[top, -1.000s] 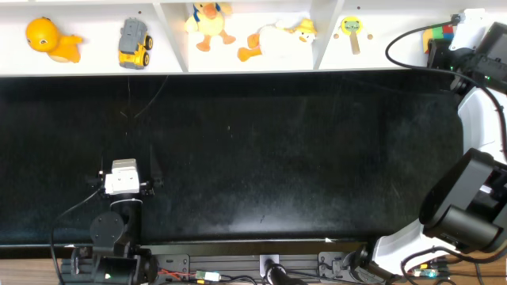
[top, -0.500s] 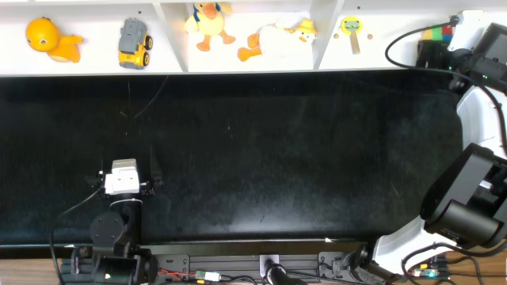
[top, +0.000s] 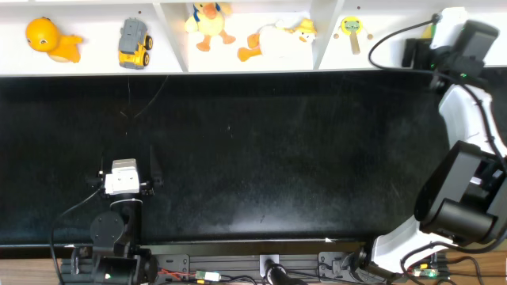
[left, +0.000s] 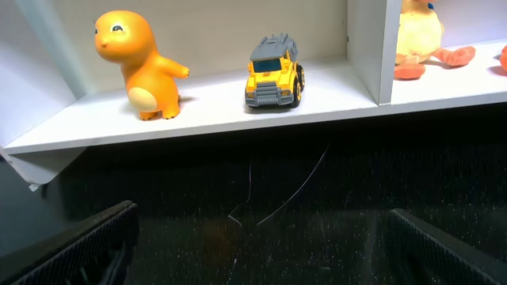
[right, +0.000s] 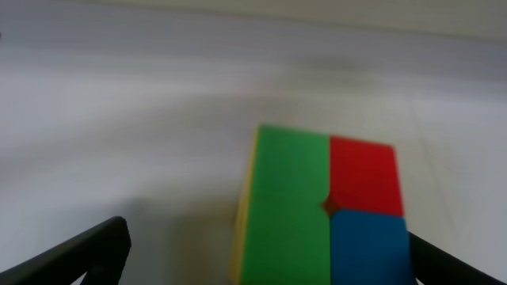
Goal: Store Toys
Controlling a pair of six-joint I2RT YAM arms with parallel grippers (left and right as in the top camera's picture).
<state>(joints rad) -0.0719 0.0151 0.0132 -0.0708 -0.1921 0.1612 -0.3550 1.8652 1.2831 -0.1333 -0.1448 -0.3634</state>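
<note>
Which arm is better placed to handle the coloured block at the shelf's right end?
Right. Its open right gripper is at that end of the shelf, straddling the coloured block. The left gripper sits near its base, far across the black mat.

Your shelf (left: pixel 214 107): orange figure (left: pixel 139 67), yellow truck (left: pixel 274 71) upright; plush ducks (top: pixel 210 22) next compartment; colour cube (right: pixel 325 206) on white surface.

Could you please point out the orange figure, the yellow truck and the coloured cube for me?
orange figure (left: pixel 146 75), left wrist view, on its body.
yellow truck (left: pixel 273 77), left wrist view, on its hood.
coloured cube (right: pixel 289 198), right wrist view, on its green face.
</note>
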